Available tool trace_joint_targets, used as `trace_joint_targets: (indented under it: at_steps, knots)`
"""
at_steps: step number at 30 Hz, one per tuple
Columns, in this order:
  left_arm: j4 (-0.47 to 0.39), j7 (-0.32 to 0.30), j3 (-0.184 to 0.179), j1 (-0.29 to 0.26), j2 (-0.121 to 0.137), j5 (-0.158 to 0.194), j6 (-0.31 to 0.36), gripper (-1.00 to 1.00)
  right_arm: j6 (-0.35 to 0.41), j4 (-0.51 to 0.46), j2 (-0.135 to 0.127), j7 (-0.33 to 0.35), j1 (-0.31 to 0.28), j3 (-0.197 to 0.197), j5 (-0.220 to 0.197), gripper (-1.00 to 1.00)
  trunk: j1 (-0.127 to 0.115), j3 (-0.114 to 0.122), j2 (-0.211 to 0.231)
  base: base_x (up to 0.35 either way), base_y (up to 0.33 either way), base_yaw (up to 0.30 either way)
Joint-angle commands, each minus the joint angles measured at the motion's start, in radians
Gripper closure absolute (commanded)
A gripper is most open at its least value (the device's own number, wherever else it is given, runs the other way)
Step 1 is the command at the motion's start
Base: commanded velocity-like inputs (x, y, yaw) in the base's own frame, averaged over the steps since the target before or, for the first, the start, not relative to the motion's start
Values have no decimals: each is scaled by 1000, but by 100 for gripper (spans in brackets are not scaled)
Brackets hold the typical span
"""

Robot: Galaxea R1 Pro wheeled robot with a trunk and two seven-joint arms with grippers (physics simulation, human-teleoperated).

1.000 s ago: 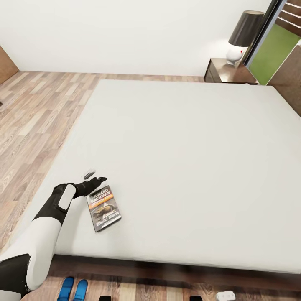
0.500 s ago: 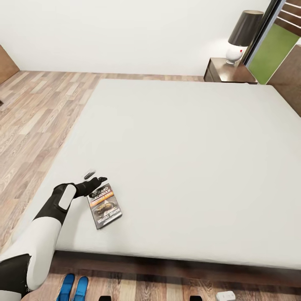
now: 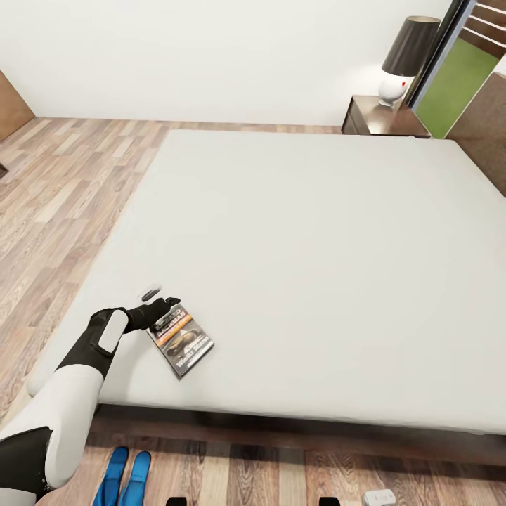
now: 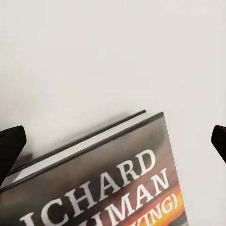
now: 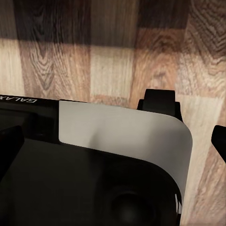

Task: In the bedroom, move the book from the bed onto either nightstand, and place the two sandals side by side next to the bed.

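Fingers: your left fingers [image 3: 156, 298] are spread apart, one on each side of the book's top edge, not squeezing it.
Right fingers: your right fingers [image 5: 113, 136] are spread apart too, above the robot's base [image 5: 94, 179] and the wood floor [image 5: 113, 56].
Book: your book [image 3: 181, 340] lies flat on the bed [image 3: 316, 246], near the bed's front left corner.
Sandals: your two blue sandals [image 3: 125, 476] sit side by side on the floor, just beside the bed's front edge.
Nightstand: it [image 3: 383, 118] stands by the far right corner, with a lamp [image 3: 402, 60] on top.

a bedroom in a home: a big bed [image 3: 316, 232], a nightstand [image 3: 383, 119] with a lamp [image 3: 406, 56], a wood floor [image 3: 63, 190].
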Motion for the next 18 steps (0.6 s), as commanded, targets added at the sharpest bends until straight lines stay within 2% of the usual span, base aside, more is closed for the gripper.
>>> trace_joint_targets:
  at_steps: [1,18]
  knots:
    - [0,-2,4,0,0,-3,7,-100,-7,4,-1,1,-1,-8,9,-100,0,-1,0,-4,0,0]
    - [1,-3,4,0,-1,-2,7,-100,-7,4,-1,1,-1,-8,9,-100,0,-1,0,0,0,0]
